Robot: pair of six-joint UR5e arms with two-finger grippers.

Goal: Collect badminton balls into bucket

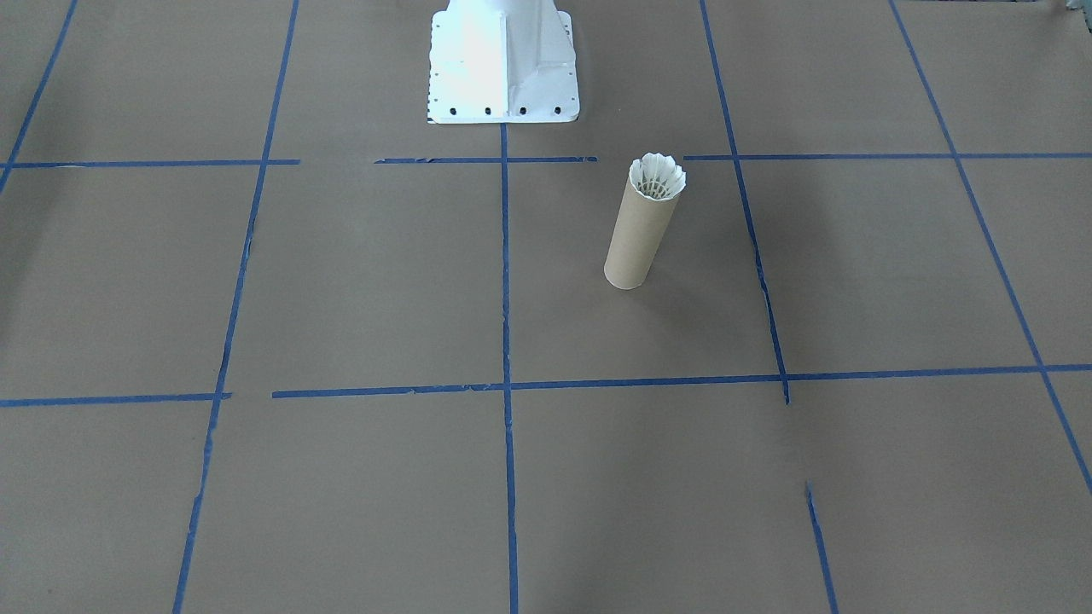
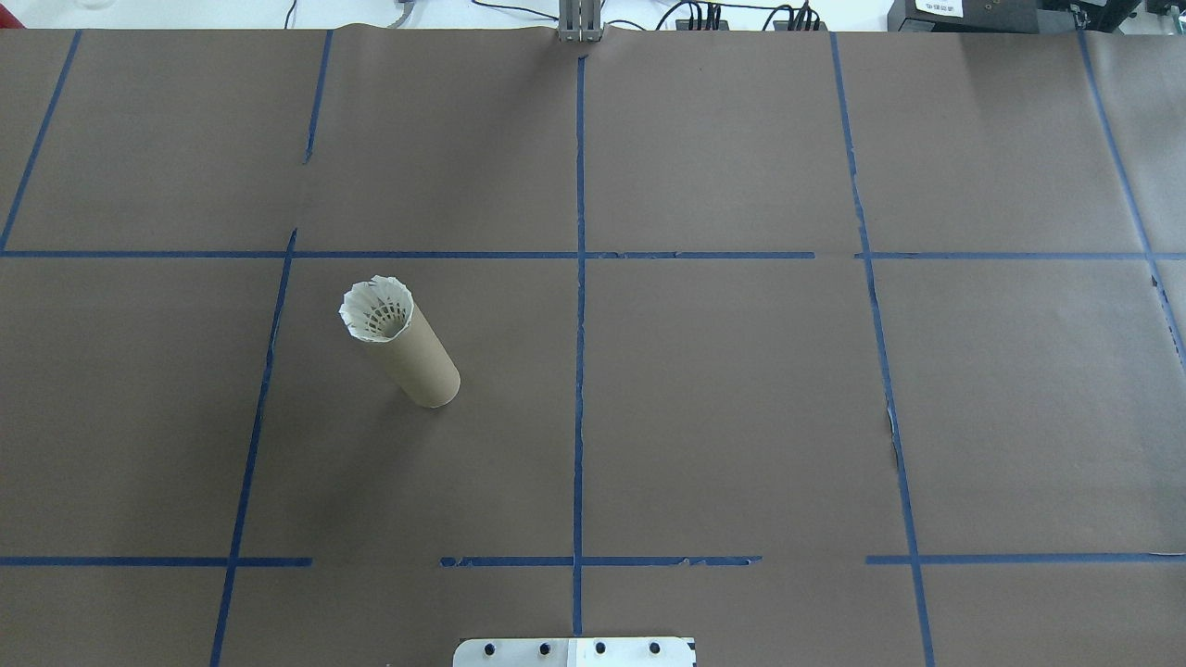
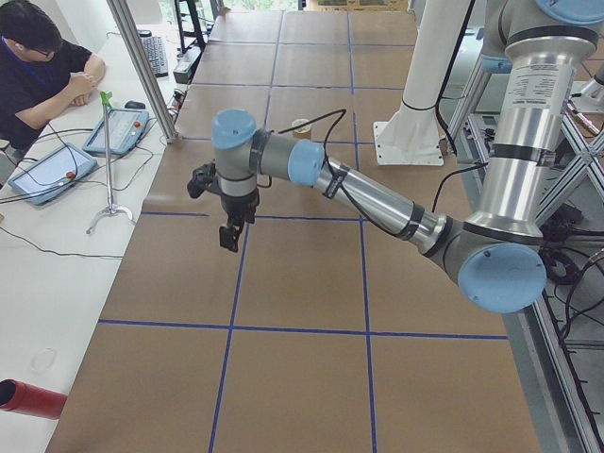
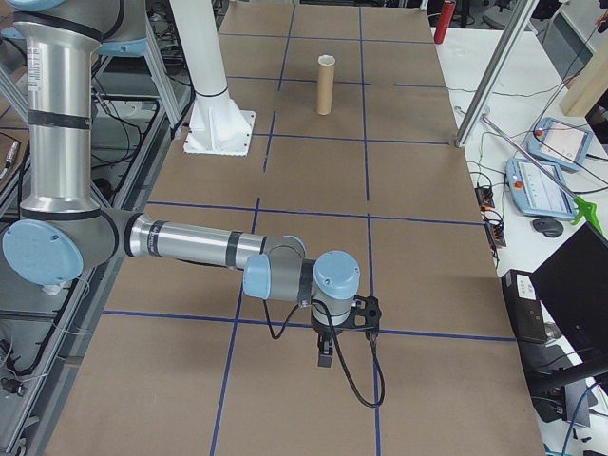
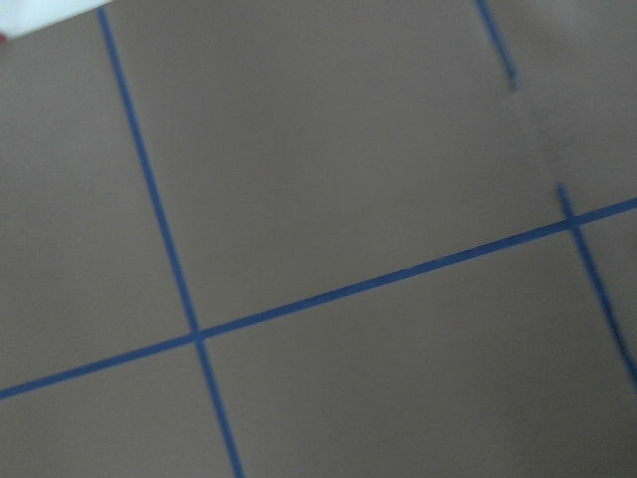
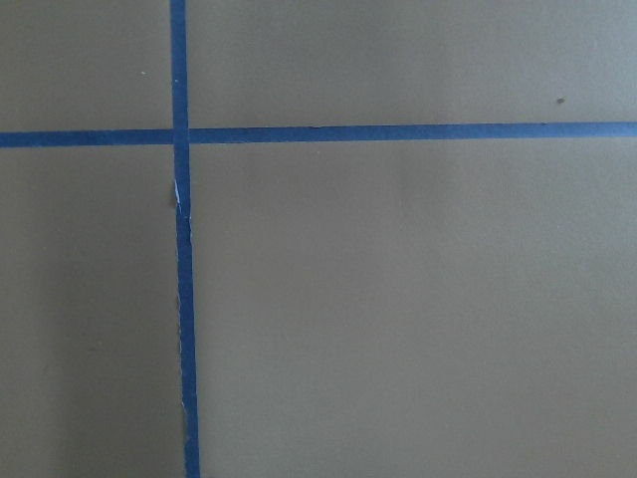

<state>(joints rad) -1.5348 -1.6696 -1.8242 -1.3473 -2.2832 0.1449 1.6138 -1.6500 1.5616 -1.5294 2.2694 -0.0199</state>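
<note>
Though upright, bucket [image 2: 408, 347] beyond tool [image 3: 229, 236].

Brown paper-covered table with blue tape grid, operator bench at one side.

Table [image 2: 741, 417] covered in brown paper, blue tape lines [image 2: 580, 371] forming a grid, some strips torn or broken off short. Cables [image 2: 704, 14] and a dark box [image 2: 982, 14] along the far edge in the overhead view. In the left side view, a person [image 3: 38, 80] sits at a white bench with two tablet-like pendants [image 3: 52, 170], a keyboard [image 3: 156, 57], a red cylinder [image 3: 28, 396] at the near corner, and a slanted metal pole [image 3: 142, 66]. In the right side view, the same pendants [image 4: 546, 185], a mouse [image 4: 548, 227], a black monitor [image 4: 575, 285], the same red cylinder [image 4: 444, 21] on the far end.
</note>
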